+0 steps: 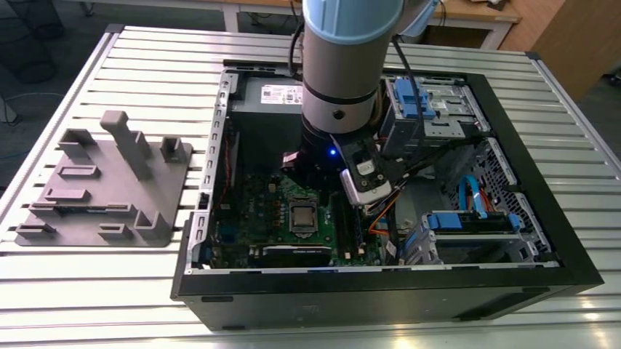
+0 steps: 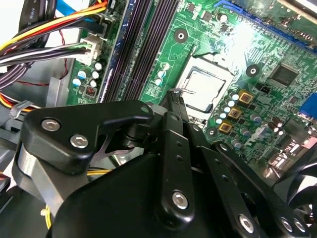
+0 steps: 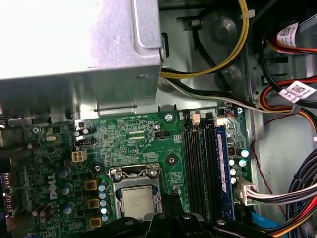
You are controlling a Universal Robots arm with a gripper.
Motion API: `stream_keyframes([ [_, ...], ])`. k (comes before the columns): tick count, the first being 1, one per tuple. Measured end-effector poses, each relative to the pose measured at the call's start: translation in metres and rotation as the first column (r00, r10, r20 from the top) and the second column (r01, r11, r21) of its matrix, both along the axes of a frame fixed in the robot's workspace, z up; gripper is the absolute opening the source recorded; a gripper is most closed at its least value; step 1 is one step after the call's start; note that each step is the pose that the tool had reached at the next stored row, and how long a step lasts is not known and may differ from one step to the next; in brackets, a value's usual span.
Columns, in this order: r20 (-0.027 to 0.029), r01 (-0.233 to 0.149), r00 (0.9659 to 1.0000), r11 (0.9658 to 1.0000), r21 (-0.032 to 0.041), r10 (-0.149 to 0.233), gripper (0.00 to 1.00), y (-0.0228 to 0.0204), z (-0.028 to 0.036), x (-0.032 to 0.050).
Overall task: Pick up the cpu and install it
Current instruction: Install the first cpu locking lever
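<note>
The cpu [image 1: 304, 216], a flat square chip with a silvery top, lies in its socket in the middle of the green motherboard [image 1: 262, 211] inside the open computer case. Both wrist views show the cpu [image 2: 208, 89] [image 3: 140, 202] seated inside the socket frame. My gripper [image 2: 174, 96] hangs just above the board beside the socket, its black fingers drawn together with nothing between them. In the first wrist view the gripper [image 3: 171, 213] sits at the socket's edge, close to the cpu and apart from it.
The arm's wrist [image 1: 339, 109] reaches down into the case [image 1: 388, 287]. Long black memory slots [image 3: 198, 168] run beside the socket. The metal power supply [image 3: 74, 49] and bundled cables [image 3: 287, 188] crowd the board. A grey fixture block [image 1: 107, 182] stands on the table at the exterior view's left.
</note>
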State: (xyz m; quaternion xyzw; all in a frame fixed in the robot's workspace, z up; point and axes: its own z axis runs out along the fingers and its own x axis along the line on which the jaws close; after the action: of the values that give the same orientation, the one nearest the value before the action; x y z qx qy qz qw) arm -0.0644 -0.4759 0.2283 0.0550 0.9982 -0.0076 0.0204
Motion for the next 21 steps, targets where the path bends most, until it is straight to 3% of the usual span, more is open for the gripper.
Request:
stream_keyframes([
  [14, 0.0001, -0.002, 1.0, 1.0, -0.0005, 0.002, 0.11, 0.0, -0.0001, 0.0018],
  [21, 0.0001, -0.02, 0.9998, 0.9998, -0.0005, 0.02, 0.11, 0.0, -0.0008, 0.0019],
])
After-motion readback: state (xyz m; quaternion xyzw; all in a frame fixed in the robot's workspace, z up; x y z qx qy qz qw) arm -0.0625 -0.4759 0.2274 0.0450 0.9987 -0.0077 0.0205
